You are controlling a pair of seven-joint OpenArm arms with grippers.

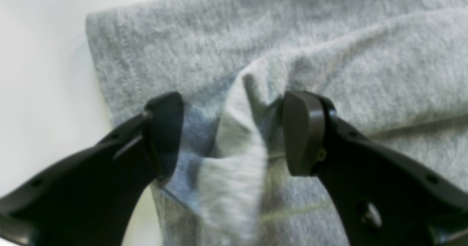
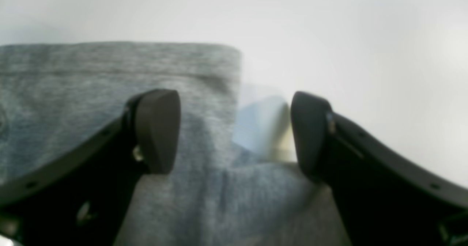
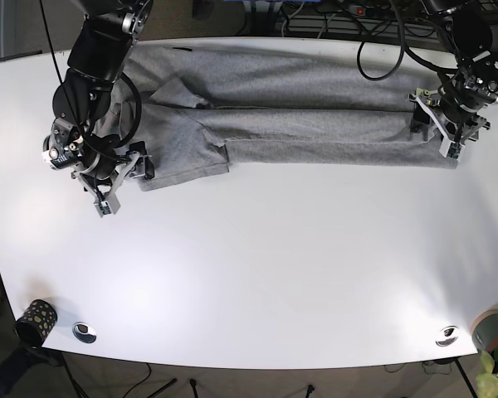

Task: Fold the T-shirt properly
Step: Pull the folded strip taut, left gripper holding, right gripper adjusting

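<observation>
The T-shirt (image 3: 299, 108) was laid lengthwise on the tabletop (image 3: 266, 265). The left gripper (image 1: 234, 136) was positioned with jaws spread around a raised fold. The right gripper (image 2: 236, 132) was positioned with jaws spread over the shirt's edge.

"What did you see from my right wrist camera?"

"I saw the right gripper (image 2: 236, 132) partly open. The grey T-shirt (image 2: 91, 89) lay under one black finger (image 2: 157, 129). Its edge sat between both fingers, on the white table (image 2: 347, 48)."
</observation>
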